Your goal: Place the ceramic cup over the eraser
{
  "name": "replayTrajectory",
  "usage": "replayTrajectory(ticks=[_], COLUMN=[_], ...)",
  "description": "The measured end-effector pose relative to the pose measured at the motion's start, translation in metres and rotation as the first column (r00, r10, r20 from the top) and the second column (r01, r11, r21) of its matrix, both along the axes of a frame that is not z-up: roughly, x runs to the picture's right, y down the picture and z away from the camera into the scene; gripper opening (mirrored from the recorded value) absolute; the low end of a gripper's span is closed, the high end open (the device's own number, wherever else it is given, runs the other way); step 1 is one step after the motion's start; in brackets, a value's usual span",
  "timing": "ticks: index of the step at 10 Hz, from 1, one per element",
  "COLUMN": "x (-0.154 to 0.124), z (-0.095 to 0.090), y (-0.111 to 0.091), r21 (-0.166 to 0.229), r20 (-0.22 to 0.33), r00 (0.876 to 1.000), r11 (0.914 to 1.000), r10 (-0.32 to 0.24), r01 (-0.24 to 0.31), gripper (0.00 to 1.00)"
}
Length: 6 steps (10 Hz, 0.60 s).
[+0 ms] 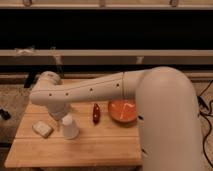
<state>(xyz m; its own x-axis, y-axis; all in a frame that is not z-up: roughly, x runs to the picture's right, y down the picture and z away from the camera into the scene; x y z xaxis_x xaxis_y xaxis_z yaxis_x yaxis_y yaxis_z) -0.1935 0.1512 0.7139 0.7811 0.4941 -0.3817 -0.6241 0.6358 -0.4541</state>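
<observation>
The ceramic cup (69, 127) stands mouth-down on the wooden surface (90, 147), left of centre, with bare wood toward the front edge. The pincer (60, 112) sits just above and behind it, under the arm's elbow; its grip cannot be told. A pale block (43, 129) lies left, a dark red oval object (96, 113) right, then an orange bowl (122, 111).
</observation>
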Motion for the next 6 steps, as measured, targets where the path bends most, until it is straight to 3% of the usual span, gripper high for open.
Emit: replayTrajectory(ticks=[6], x=[-0.0016], z=[-0.0034], y=[-0.0017], r21=[0.005], r20=[0.021], r00=[1.000], r11=[0.9998], r10=[0.020], r01=[-0.020], gripper=[0.74])
